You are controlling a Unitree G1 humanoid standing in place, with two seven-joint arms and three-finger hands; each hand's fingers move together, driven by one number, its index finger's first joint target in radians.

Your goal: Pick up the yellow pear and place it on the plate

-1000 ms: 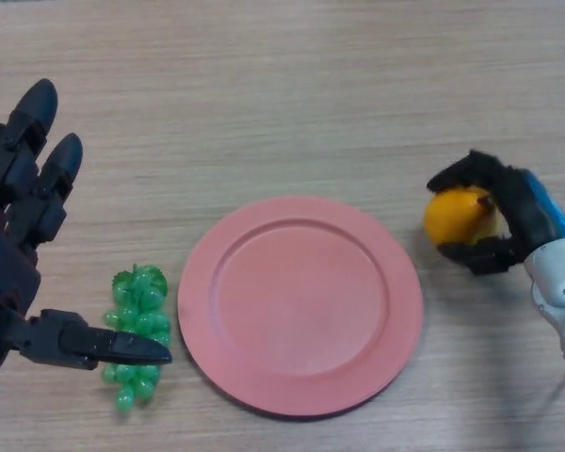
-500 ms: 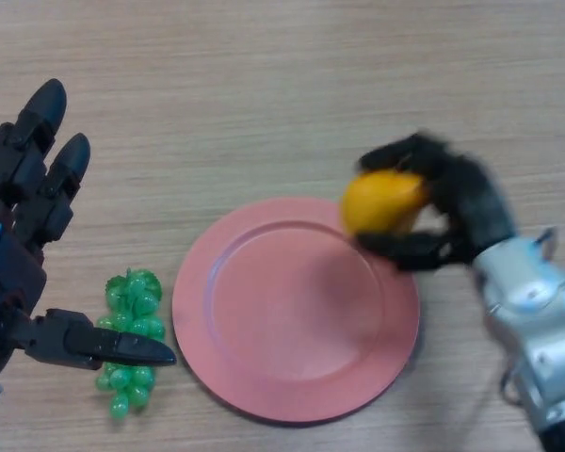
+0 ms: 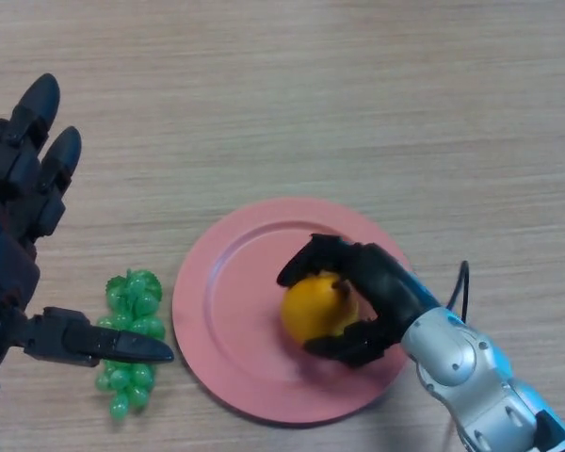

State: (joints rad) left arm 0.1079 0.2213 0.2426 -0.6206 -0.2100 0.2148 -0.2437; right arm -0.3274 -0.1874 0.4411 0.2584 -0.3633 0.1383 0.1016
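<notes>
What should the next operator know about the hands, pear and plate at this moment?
Right hand: curled round the yellow pear, holding it over the middle of the pink plate.
Left hand: open, idle at the left edge beside the green grapes.
Done: pear picked up and brought to the plate.
Left: whether the pear already rests on the plate cannot be told; set it down if needed, release, withdraw.

One head-mounted camera looks steeply down from above my arms onto the wooden table point(image 3: 292, 85). It sits close: the pink plate point(image 3: 228, 282) lies near centre, my left hand point(image 3: 19, 254) enters at the left edge, my right hand point(image 3: 372, 297) from lower right.
</notes>
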